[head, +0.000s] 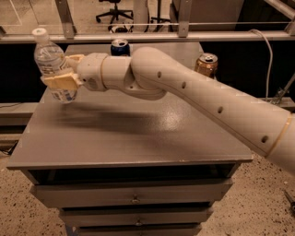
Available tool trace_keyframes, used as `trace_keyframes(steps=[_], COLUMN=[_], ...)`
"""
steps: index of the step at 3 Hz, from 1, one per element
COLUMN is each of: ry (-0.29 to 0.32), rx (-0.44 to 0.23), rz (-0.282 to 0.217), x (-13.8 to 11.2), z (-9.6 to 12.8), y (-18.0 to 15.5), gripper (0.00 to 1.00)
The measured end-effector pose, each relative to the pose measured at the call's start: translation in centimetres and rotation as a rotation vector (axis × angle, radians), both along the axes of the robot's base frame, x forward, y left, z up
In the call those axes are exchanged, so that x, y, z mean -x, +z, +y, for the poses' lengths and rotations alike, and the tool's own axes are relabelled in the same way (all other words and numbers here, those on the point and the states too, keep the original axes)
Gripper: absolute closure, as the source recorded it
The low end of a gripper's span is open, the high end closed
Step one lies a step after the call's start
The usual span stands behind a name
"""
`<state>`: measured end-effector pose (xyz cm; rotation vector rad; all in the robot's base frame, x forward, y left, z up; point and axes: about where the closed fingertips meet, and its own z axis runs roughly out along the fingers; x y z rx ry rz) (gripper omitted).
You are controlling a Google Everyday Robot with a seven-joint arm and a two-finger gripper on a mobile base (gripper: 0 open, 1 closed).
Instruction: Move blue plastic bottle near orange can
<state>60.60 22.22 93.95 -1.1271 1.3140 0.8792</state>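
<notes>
The blue plastic bottle [51,62], white-capped and leaning slightly, is over the far left corner of the grey table [138,138]; its label writing cannot be read. The gripper [66,70] is clamped around its middle, one finger in front, one behind. The orange can [206,65] stands well apart at the far right, and a dark blue can [120,47] sits behind the arm.

Dim, soft shadow beneath the hand [59,70]

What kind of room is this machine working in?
Probably an office or lab: a rolling office chair stands behind, and a grey drawer cabinet serves as worktable. The gripper, at the view's left, grips the blue plastic bottle.
</notes>
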Motion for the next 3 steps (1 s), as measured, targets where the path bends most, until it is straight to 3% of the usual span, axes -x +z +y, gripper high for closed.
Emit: trace_keyframes(steps=[1, 2, 3], ry=[-0.122, -0.261, -0.27], rx=[0.022, 0.058, 0.057], rz=[-0.001, 0.009, 0.009], x=[0.4, 1.1, 1.1], z=[-7.0, -15.4, -15.9], y=[0.4, -0.2, -0.2], gripper=[1.0, 1.0, 1.0])
